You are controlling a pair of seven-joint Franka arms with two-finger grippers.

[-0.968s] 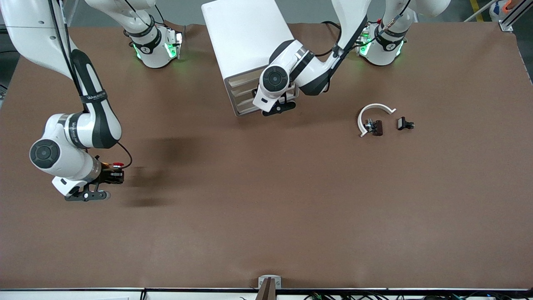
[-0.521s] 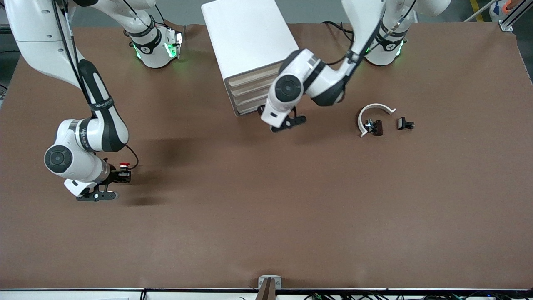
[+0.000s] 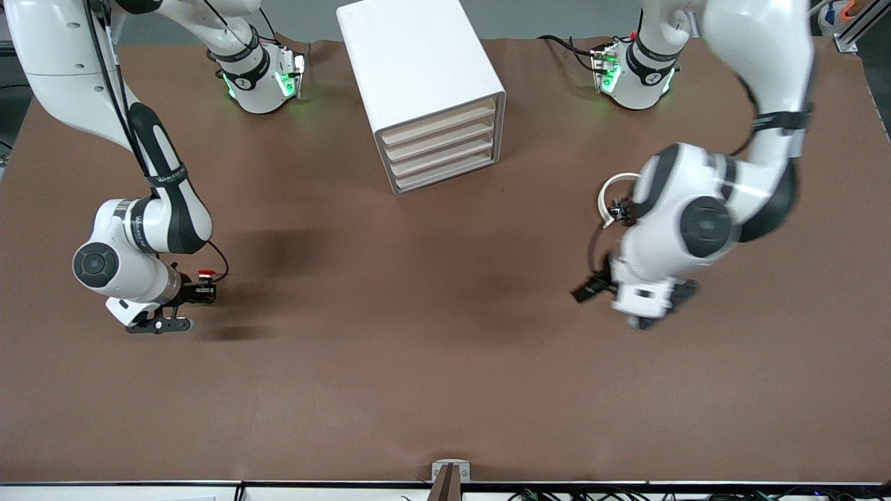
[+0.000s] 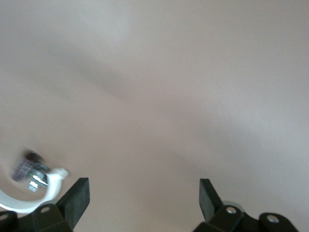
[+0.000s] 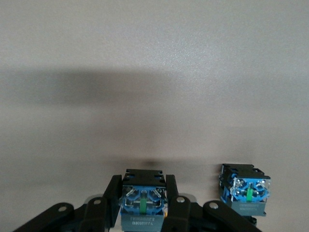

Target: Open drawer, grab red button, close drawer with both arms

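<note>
My right gripper (image 3: pixel 202 296) is shut on the button (image 5: pixel 143 203), gripping its black and blue body. The red cap (image 3: pixel 204 273) shows at the fingers in the front view. It is low over the table at the right arm's end. A second, similar black and blue body (image 5: pixel 245 191) beside it is part of the same button. My left gripper (image 3: pixel 583 292) is open and empty (image 4: pixel 143 203) over bare table toward the left arm's end. The white drawer cabinet (image 3: pixel 442 139) stands between the two bases with all its drawers shut.
A white curved piece (image 3: pixel 616 188) with a small dark part (image 3: pixel 619 209) lies just farther from the front camera than my left gripper, partly hidden by the left arm. It also shows in the left wrist view (image 4: pixel 29 203). The table is brown.
The left arm swung away from the drawer cabinet's front toward its own end of the table, and the drawer fronts now show fully. The right gripper shifted slightly with the button.
</note>
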